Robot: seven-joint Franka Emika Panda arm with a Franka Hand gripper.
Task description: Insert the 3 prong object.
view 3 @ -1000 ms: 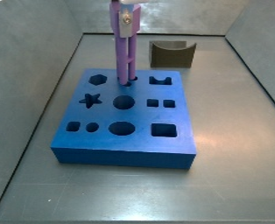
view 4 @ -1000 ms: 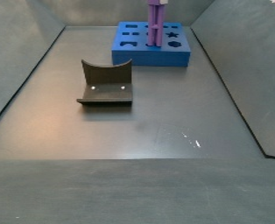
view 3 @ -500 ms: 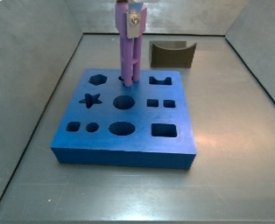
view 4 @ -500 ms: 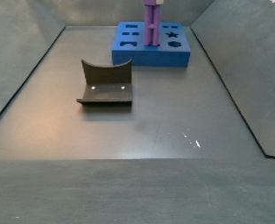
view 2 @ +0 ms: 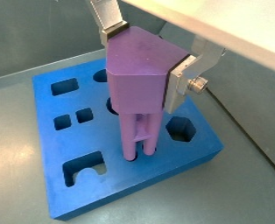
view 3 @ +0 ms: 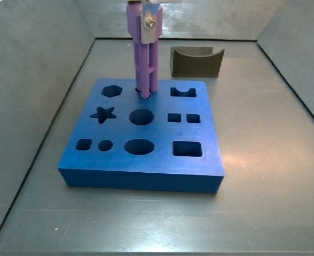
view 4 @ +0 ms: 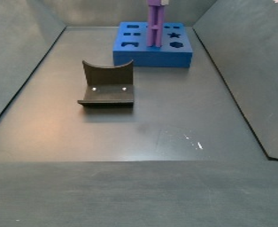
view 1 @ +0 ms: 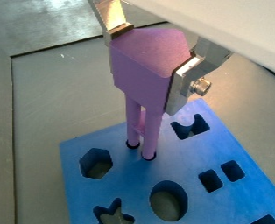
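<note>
My gripper (view 1: 151, 54) is shut on the block-like top of the lilac-purple 3 prong object (view 1: 144, 74), holding it upright over the blue block (view 1: 164, 179). Its silver fingers (view 2: 182, 74) press both sides of the top. The prong tips reach the block's top face at a small hole group, between the hexagon hole (view 1: 95, 162) and a notched hole (view 1: 189, 129). In one side view the 3 prong object (view 3: 144, 62) (view 4: 156, 27) stands on the far part of the blue block (view 3: 144, 140) (view 4: 152, 46). How deep the prongs sit I cannot tell.
A dark olive curved-top block (view 3: 197, 61) stands behind the blue block, and shows lying on the grey floor in a side view (view 4: 106, 85). Grey walls (view 3: 66, 75) ring the floor. The blue block has star, round and square holes (view 3: 142, 117).
</note>
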